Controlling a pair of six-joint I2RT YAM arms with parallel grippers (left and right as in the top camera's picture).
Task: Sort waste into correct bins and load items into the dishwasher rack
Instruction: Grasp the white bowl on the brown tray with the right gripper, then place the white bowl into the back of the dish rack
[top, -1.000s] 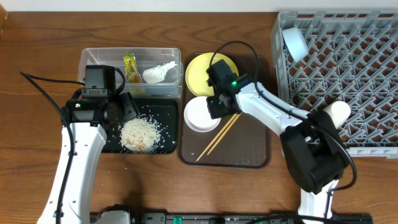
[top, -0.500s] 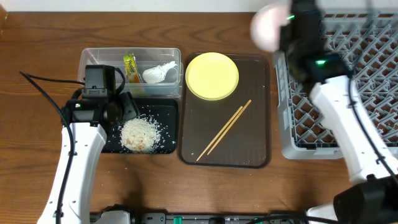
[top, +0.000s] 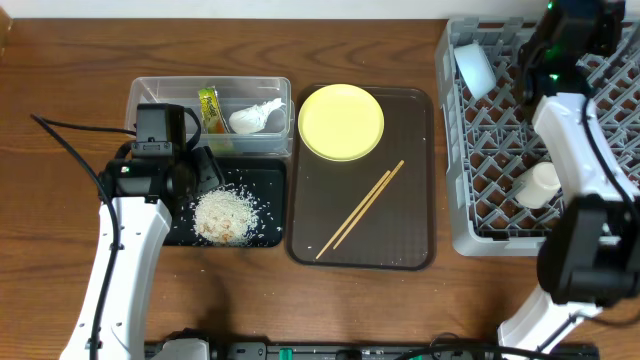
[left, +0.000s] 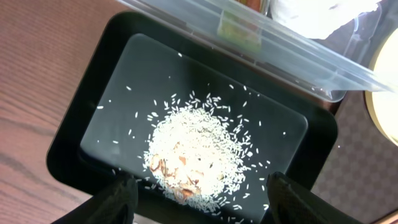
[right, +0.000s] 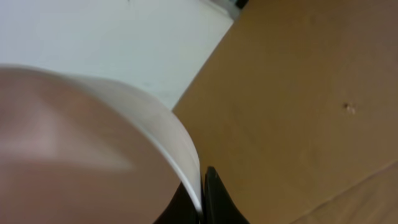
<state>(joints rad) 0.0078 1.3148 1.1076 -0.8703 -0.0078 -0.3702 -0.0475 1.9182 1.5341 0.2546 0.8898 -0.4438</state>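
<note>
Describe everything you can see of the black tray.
The black tray is a shallow rectangle with rounded corners and a raised rim, glossy like plastic. It lies flat on the wooden table and holds a rice pile with brownish bits, loose grains scattered around it. The clear tub overlaps its far edge in the wrist view, and the brown tray sits close on its right. The open left claw hovers at its near edge; contact is unclear.
</note>
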